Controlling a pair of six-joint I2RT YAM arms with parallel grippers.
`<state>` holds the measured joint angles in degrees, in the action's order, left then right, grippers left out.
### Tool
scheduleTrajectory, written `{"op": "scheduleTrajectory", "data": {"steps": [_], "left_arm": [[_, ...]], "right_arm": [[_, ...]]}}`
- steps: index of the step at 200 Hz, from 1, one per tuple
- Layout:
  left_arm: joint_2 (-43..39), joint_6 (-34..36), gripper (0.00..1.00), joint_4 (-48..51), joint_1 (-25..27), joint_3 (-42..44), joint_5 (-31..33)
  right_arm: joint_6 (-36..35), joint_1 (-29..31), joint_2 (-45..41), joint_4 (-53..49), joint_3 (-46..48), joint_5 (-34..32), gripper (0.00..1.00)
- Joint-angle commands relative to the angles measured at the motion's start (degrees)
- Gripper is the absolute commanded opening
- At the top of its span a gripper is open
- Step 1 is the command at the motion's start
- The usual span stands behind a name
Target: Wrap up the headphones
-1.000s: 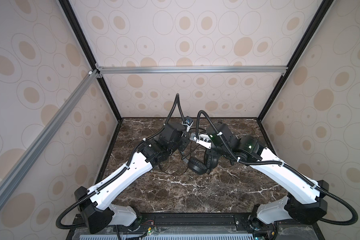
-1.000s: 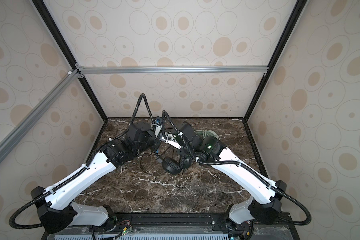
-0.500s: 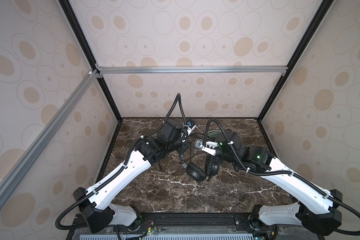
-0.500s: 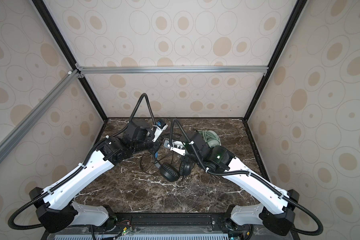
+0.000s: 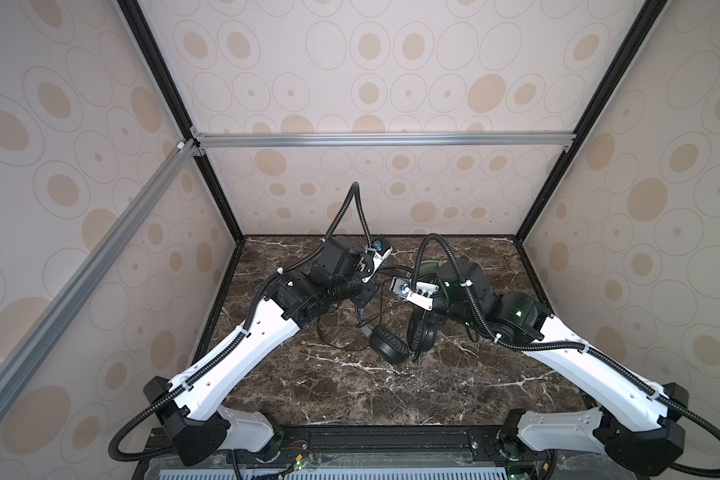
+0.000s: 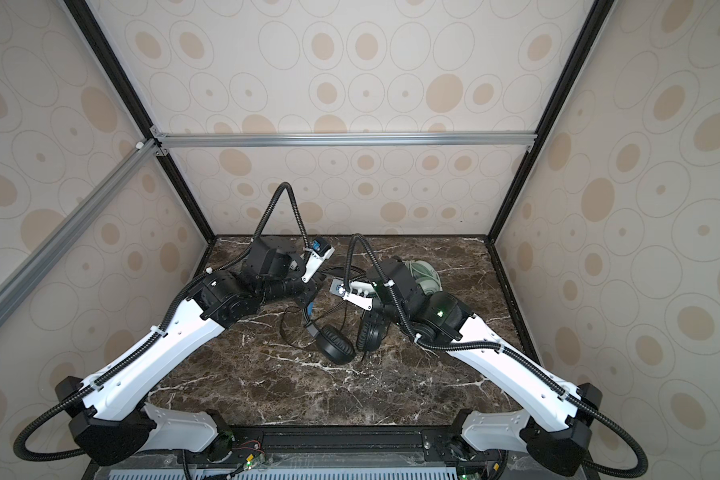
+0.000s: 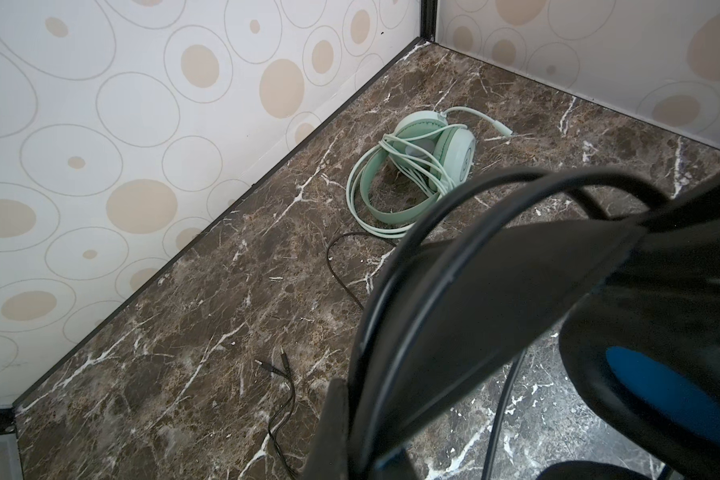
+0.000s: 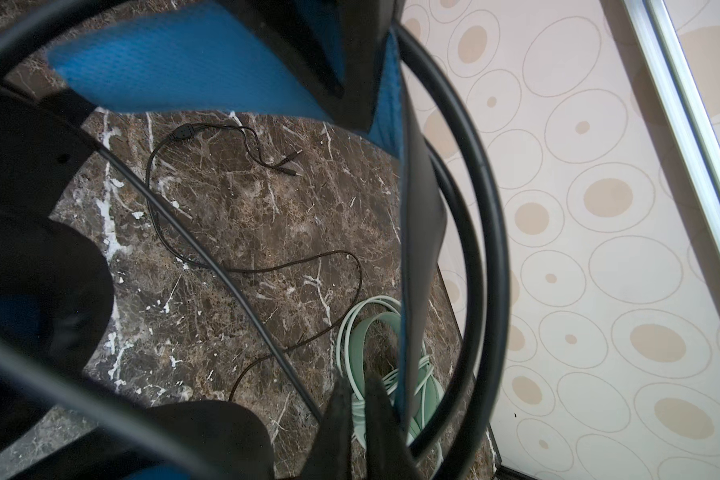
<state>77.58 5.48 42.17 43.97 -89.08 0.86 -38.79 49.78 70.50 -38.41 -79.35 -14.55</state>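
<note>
The black headphones (image 5: 387,350) (image 6: 335,344) hang mid-table with both ear cups low over the marble. My left gripper (image 5: 362,300) (image 6: 308,300) (image 7: 362,449) is shut on their black headband (image 7: 454,316), whose blue padding (image 8: 192,62) shows inside. My right gripper (image 5: 424,319) (image 6: 371,315) (image 8: 358,411) sits inside the band's arc, its jaws a narrow gap apart with nothing between them. The thin black cord (image 7: 341,282) (image 8: 246,270) trails loose on the table. The mint-green headphones (image 6: 427,276) (image 7: 416,166) (image 8: 427,392) lie near the back right, cord wound around them.
The cord's two plugs (image 7: 269,365) (image 8: 287,164) rest on the dark marble table (image 5: 350,395). Patterned walls close in the back and both sides. A black loop of cord lies left of the ear cups (image 6: 285,328).
My right arm has drawn back to the right and its jaws have parted slightly. The black ear cups have shifted a little toward the front. The left gripper keeps its grip.
</note>
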Motion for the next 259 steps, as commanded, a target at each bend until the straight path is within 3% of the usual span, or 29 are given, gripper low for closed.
{"op": "scheduleTrajectory", "data": {"steps": [1,59,171,203,259], "left_arm": [[-1.16,2.08,0.0,1.71,0.0,-3.92,-6.32],[-1.21,2.44,0.0,2.05,-0.01,-2.35,-5.57],[-0.9,1.8,0.0,-1.74,-0.09,0.27,-6.31],[-1.13,1.64,0.0,-2.23,-0.13,1.55,-6.15],[-1.95,1.74,0.0,-2.69,-0.24,2.58,-7.05]], "right_arm": [[-2.67,-1.97,-0.64,0.66,0.56,-3.68,0.11],[-2.97,-2.06,-0.28,2.2,-2.48,-6.07,0.13],[4.59,-1.61,-2.79,-0.99,-6.41,6.43,0.1],[5.91,-1.36,-2.4,-1.0,-8.14,6.54,0.1],[6.42,-1.31,0.76,-1.64,-12.39,-7.08,0.05]]}}
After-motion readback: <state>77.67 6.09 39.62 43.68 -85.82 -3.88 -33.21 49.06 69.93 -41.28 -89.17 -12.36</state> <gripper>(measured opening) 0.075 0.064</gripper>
